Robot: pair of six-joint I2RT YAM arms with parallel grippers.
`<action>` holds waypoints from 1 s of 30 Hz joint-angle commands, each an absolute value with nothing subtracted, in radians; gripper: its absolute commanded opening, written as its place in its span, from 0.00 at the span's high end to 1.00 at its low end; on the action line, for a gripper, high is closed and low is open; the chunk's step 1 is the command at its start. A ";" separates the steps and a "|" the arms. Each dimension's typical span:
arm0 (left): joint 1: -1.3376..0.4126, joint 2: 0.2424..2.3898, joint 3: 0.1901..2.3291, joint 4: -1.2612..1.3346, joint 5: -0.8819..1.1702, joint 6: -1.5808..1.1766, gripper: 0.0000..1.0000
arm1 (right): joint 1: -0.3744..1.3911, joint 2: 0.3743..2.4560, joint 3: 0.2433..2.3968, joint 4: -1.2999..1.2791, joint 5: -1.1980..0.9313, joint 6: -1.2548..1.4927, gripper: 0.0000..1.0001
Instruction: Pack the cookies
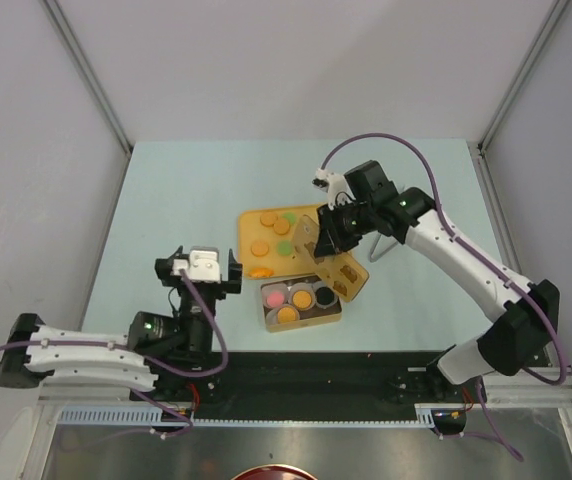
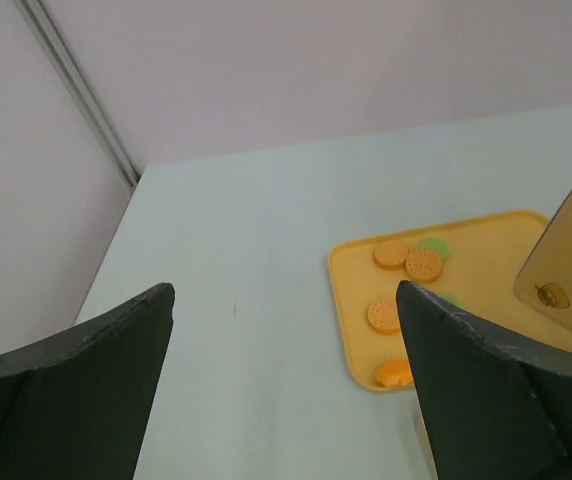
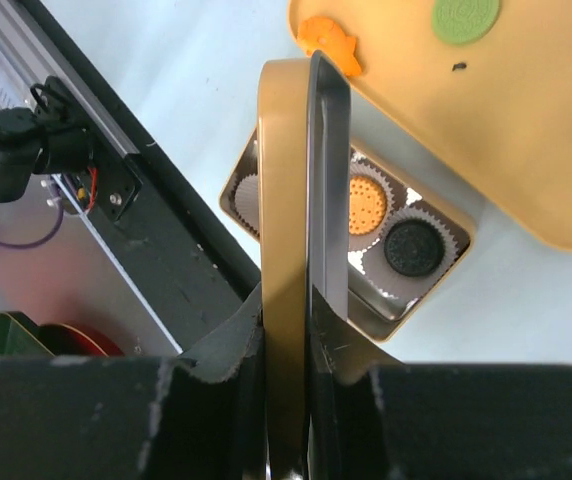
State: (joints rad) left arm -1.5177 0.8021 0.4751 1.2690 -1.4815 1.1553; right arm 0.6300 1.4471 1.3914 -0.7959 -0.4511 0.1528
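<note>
A tin box near the table's front holds pink, black and two orange cookies in paper cups. A yellow tray behind it carries several orange cookies and two green ones. My right gripper is shut on the edge of the tan lid, held tilted above the box. In the right wrist view the gripper clamps the lid over the box. My left gripper is open and empty, left of the tray.
One orange cookie lies on the tray's near rim, also visible in the left wrist view. A black rail runs along the table's front edge. Grey walls and metal posts enclose the table.
</note>
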 commanded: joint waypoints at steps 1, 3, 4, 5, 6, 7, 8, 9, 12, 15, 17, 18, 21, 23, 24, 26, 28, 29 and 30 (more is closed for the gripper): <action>-1.513 0.697 0.604 0.571 -1.549 0.511 0.04 | 0.611 1.532 1.468 -0.900 -0.524 0.022 1.00; -1.503 0.660 0.814 -0.380 -1.288 -0.238 0.00 | 0.609 1.542 1.453 -0.894 -0.563 0.023 1.00; -1.449 0.658 0.857 -0.482 -1.213 -0.393 0.00 | 0.609 1.537 1.445 -0.878 -0.569 0.028 1.00; -1.289 0.660 0.874 -0.509 -1.101 -0.446 0.00 | 0.609 1.528 1.434 -0.843 -0.586 0.034 1.00; -1.216 0.664 0.876 -0.541 -1.016 -0.462 0.00 | 0.609 1.519 1.422 -0.824 -0.591 0.041 1.00; -1.160 0.682 0.879 -0.566 -0.903 -0.483 0.00 | 0.607 1.508 1.413 -0.813 -0.594 0.049 1.00; -1.085 0.686 0.877 -0.581 -0.866 -0.503 0.00 | 0.607 1.505 1.410 -0.801 -0.613 0.049 1.00; -1.059 0.689 0.873 -0.575 -0.817 -0.503 0.00 | 0.606 1.506 1.408 -0.802 -0.626 0.048 1.00; -0.980 0.713 0.877 -0.571 -0.709 -0.506 0.00 | 0.606 1.526 1.408 -0.837 -0.676 0.009 1.00; -0.865 0.761 0.885 -0.569 -0.557 -0.518 0.00 | 0.607 1.555 1.401 -0.861 -0.733 -0.031 1.00; -0.752 0.802 0.871 -0.558 -0.386 -0.532 0.00 | 0.615 1.577 1.387 -0.864 -0.771 -0.054 1.00; -0.715 0.811 0.864 -0.551 -0.321 -0.538 0.00 | 0.621 1.585 1.385 -0.868 -0.779 -0.064 1.00; -0.605 0.845 0.831 -0.532 -0.192 -0.569 0.00 | 0.656 1.617 1.385 -0.887 -0.775 -0.097 1.00; -0.589 0.851 0.824 -0.520 -0.187 -0.568 0.00 | 0.675 1.632 1.387 -0.899 -0.747 -0.109 1.00; -0.588 0.856 0.822 -0.514 -0.187 -0.566 0.00 | 0.684 1.655 1.387 -0.903 -0.738 -0.110 1.00; -0.583 0.867 0.810 -0.494 -0.169 -0.565 0.00 | 0.692 1.681 1.391 -0.917 -0.701 -0.118 1.00; -0.577 0.894 0.808 -0.488 -0.147 -0.575 0.00 | 0.703 1.723 1.402 -0.926 -0.693 -0.126 1.00; -0.575 0.905 0.804 -0.485 -0.140 -0.581 0.00 | 0.704 1.736 1.408 -0.928 -0.695 -0.127 1.00; -0.577 0.916 0.801 -0.482 -0.120 -0.586 0.00 | 0.707 1.759 1.416 -0.928 -0.698 -0.135 1.00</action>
State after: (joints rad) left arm -0.5873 0.8852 0.8116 -0.5304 -0.2184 -0.5476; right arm 0.6987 1.7042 1.3872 -0.9001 -0.7071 -0.0925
